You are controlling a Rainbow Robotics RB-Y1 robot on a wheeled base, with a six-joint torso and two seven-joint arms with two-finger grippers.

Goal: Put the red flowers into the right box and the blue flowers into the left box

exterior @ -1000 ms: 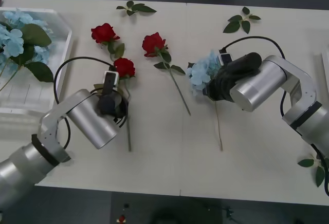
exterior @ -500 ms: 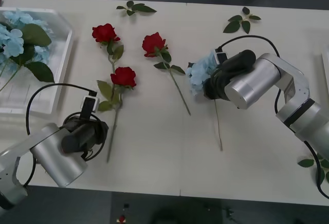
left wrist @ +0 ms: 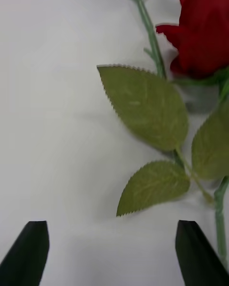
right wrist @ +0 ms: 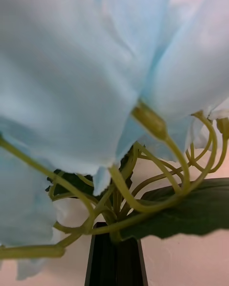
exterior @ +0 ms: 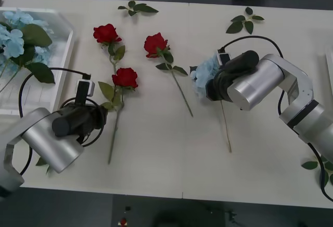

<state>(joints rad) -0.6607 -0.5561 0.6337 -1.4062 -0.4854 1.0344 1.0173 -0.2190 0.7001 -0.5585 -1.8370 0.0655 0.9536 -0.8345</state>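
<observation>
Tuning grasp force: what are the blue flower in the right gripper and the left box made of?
Blue flower: looks like thin matte fabric petals on glossy plastic stalks, seen forking in the right wrist view. Left box: apparently translucent white plastic, smooth raised rim.

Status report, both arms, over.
Right end effector shut on pale-blue hydrangea cluster. Left end effector open beside red rose stem. Nothing obstructing.

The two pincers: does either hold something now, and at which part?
The right pincer is shut on a blue flower, gripping it just under the head where the stems join. The left pincer is open beside a red rose, holding nothing.
</observation>
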